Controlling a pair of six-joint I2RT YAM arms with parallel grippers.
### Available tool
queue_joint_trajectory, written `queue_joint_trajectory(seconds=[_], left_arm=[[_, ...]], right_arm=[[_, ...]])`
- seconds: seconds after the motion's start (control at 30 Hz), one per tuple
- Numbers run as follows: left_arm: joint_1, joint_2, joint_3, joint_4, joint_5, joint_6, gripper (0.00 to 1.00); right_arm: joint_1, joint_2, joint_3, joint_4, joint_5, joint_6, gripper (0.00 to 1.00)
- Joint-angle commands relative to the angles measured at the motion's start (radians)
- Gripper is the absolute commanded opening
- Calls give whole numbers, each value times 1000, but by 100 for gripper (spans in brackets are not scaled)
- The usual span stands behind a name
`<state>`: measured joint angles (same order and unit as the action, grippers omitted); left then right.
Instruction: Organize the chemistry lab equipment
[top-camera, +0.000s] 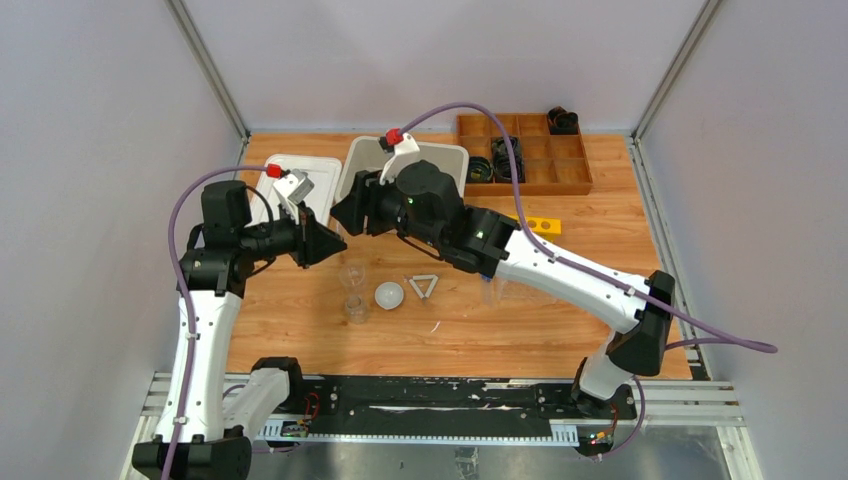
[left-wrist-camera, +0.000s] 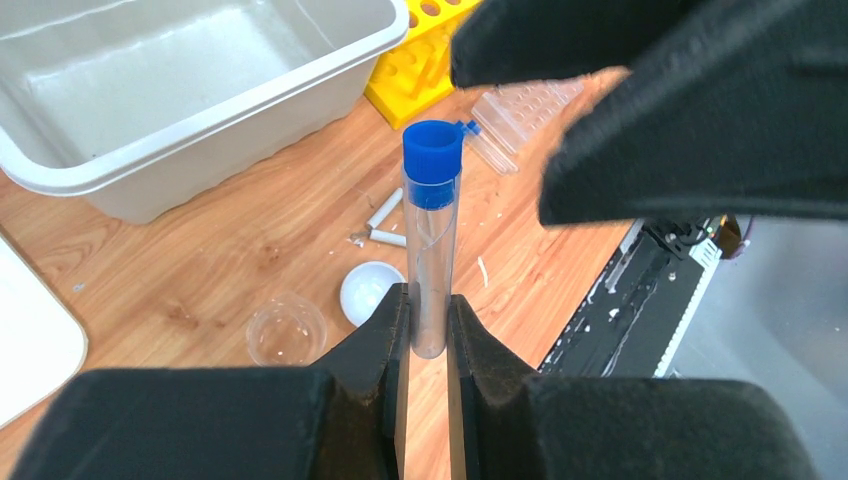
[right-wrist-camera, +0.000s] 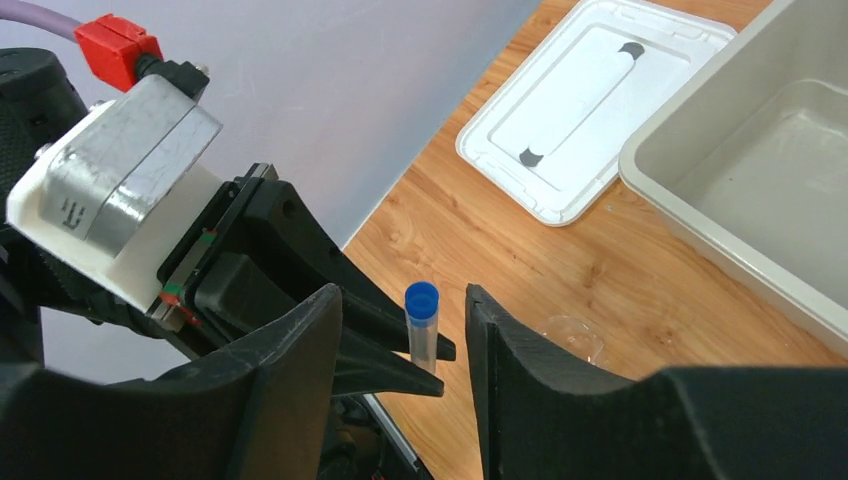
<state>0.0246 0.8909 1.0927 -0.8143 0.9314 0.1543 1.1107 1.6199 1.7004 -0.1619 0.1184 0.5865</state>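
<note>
My left gripper (left-wrist-camera: 428, 320) is shut on the lower end of a blue-capped clear tube (left-wrist-camera: 432, 240) and holds it above the table, cap pointing away. My right gripper (right-wrist-camera: 403, 300) is open, with its jaws either side of the tube's blue cap (right-wrist-camera: 421, 299) and not touching it. In the top view the two grippers meet tip to tip, left (top-camera: 335, 243) and right (top-camera: 345, 215). Below them stand two clear beakers (top-camera: 351, 272) (top-camera: 356, 307), a white round dish (top-camera: 389, 294) and a white triangle frame (top-camera: 423, 286).
A white bin (top-camera: 405, 165) and its flat lid (top-camera: 295, 180) sit at the back. A brown compartment tray (top-camera: 525, 150) is at the back right. A yellow tube rack (top-camera: 540, 225) lies beyond my right arm. Small white shards lie near the dish (left-wrist-camera: 368, 290).
</note>
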Motion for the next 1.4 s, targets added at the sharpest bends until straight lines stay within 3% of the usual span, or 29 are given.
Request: queue_joint_trajectory(seconds=[0.0,0.33,0.57,0.6,0.63,0.7,0.77,0.8,0.93,1.13,1.37], left_arm=[[2,-17,-7,9,0,31,9],[1,-48,-7,-19,-2,86,9],[1,-55,-15,-29,-13,105,12],[1,-55,-16,-29,-19,104,20],[1,-55,-15,-30,-29,100,37],[1,-58,-12,-29,-44,96,62],[1,-62,-8,-29,-53,96,96],[1,-65,-5,-29,-57,94,99],[1,-55,6,-32,-85,76,100],[1,-45,8,-34,-90,74,100],[1,-31,15,-34,-89,73,100]], right_arm=[[-18,69,124,-189,-103,-55,51],[-38,141,235,-259,-217,-72,39],[-50,126,217,-259,-247,-82,6],[-52,117,209,-258,-249,-89,1],[-54,104,194,-258,-244,-98,0],[-56,57,144,-259,-200,-128,0],[-58,-14,66,-257,-109,-167,0],[-59,-55,11,-257,-51,-186,0],[-86,-264,-262,-238,160,-238,0],[-206,-583,-721,-234,378,-192,0],[-317,-795,-991,-198,459,-131,0]])
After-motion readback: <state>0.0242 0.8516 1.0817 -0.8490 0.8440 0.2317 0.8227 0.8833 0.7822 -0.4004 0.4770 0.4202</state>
